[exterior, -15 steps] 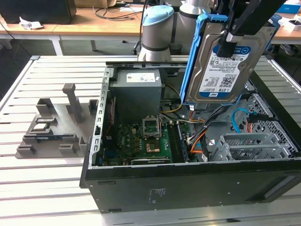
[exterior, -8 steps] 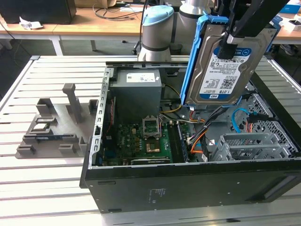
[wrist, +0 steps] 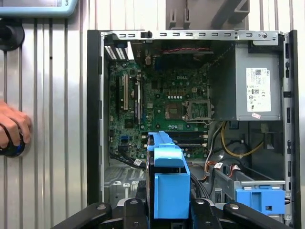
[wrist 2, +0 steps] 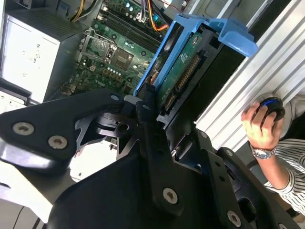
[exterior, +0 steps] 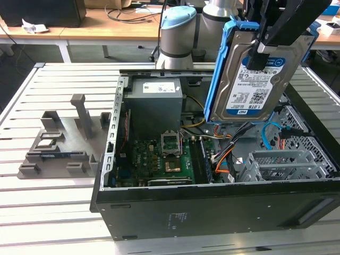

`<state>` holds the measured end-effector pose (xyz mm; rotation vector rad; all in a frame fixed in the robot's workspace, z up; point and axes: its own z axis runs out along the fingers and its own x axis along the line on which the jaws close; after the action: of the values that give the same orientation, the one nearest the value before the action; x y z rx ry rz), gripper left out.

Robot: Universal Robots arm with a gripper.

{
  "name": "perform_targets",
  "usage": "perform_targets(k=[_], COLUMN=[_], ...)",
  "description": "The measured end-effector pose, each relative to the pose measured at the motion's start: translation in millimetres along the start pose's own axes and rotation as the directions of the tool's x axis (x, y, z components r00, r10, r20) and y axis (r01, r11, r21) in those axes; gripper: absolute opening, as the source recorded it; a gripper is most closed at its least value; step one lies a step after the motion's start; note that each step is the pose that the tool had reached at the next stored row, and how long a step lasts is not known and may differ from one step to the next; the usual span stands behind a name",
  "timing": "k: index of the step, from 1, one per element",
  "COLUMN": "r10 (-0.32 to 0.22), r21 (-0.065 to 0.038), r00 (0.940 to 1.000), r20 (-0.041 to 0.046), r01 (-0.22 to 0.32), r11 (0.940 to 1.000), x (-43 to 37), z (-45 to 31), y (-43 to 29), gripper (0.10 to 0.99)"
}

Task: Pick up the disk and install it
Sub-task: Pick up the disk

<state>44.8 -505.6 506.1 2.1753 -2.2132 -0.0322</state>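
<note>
The open computer case (exterior: 212, 210), below the gripper (exterior: 259, 53), holds a motherboard (exterior: 159, 156); the gripper clamps the disk (exterior: 249, 90) upright.

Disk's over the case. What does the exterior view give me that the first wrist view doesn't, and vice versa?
Exterior view: the disk label-side on, gripped by the end effector, and a grey fixture on the table at the exterior view's left. First wrist view: a person's hand beside the computer case, and a blue bracket inside it. Both: the open case, motherboard and power supply, with the disk held above.
</note>
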Motion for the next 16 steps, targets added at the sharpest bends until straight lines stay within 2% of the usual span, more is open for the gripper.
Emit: perform_targets(k=[16], r10=[-0.001], r21=[0.0], r00=[1.0], r20=[-0.0065], r01=[0.001], r11=[1.0], x=[8.4], z=[3.0], y=[-0.3], gripper=[0.365])
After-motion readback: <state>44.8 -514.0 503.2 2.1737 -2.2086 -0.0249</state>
